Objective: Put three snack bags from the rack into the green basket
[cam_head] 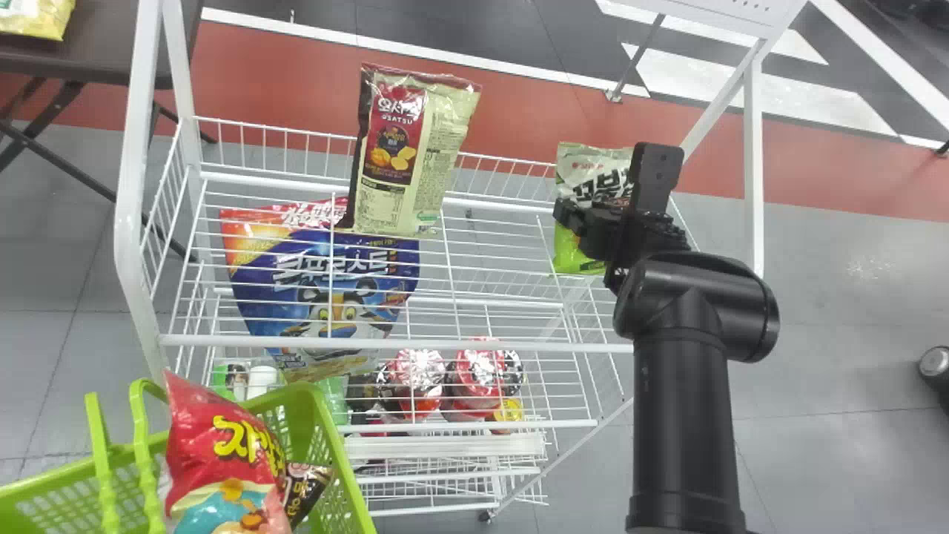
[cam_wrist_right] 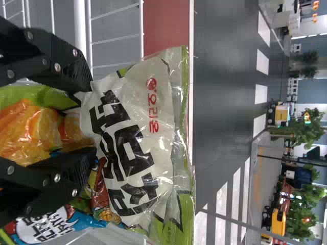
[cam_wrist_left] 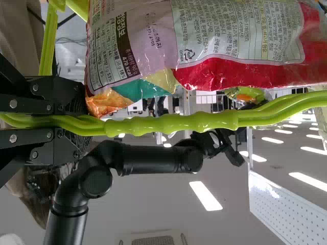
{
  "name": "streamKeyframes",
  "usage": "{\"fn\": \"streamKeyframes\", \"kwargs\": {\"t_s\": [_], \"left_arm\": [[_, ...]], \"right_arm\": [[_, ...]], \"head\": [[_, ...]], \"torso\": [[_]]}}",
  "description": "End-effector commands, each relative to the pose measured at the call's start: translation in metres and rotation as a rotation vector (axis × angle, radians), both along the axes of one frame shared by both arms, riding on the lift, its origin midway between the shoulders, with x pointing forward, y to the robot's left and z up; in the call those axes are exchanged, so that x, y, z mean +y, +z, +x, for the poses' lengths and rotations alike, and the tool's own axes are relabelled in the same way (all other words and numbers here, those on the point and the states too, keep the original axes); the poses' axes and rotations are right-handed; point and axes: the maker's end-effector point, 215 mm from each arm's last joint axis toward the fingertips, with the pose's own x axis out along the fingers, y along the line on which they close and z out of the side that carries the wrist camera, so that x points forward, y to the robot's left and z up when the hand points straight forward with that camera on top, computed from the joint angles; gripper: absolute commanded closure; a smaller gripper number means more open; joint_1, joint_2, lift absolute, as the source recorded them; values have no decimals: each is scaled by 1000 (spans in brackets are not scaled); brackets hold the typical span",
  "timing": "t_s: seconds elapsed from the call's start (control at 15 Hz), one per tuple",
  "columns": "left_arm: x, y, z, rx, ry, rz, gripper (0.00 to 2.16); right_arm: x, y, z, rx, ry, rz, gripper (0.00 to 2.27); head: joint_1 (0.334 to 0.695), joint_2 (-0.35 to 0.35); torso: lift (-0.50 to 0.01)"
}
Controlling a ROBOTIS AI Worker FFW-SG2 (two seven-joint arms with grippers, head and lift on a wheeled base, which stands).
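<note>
Smooth, painted white metal is seen in the wire rack [cam_head: 753, 148]. The green basket [cam_head: 336, 437] by its near left corner is of moulded plastic, pierced with small holes, its handle [cam_wrist_left: 171, 123] glossy and ribbed. Shiny, creased plastic film is shown by the red snack bag [cam_head: 215, 452] in the basket, the cream snack bag [cam_head: 404, 185] at the rack's far edge, the blue bag [cam_head: 334, 289] toward its left edge, and the white-and-green snack bag [cam_head: 578, 256] near its far right corner.
</note>
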Motion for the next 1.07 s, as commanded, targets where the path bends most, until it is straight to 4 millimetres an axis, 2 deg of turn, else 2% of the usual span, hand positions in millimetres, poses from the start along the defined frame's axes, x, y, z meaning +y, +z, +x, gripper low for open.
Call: {"fn": "streamKeyframes", "kwargs": {"t_s": [0.0,0.13,0.27,0.4,0.53,0.8,0.87,1.0], "left_arm": [[0,0,0,0,0,0,2148],[0,0,0,1,0,-1,2148],[0,-1,0,3,0,-2,2148],[0,-1,0,3,0,-2,2148],[0,-1,0,3,0,-2,2148],[-1,-1,1,1,2,0,2148],[-1,0,2,-2,1,1,2148],[-3,-1,2,-3,-2,3,2148]], "right_arm": [[-2,7,-6,-20,-5,2,2256],[-4,18,-12,-47,-9,2,2256],[1,27,-25,-69,-2,34,2256],[29,35,-55,-76,45,134,2256],[58,68,-85,-123,99,184,2256],[153,104,-169,-101,297,379,2256],[183,104,-193,-52,358,454,2256],[242,87,-251,145,491,612,2256]], "head": [[695,-350],[695,-350],[695,-350],[695,-350],[695,-350],[695,-350],[695,-350],[695,-310]], "torso": [[0],[0],[0],[0],[0],[0],[0],[0]]}}
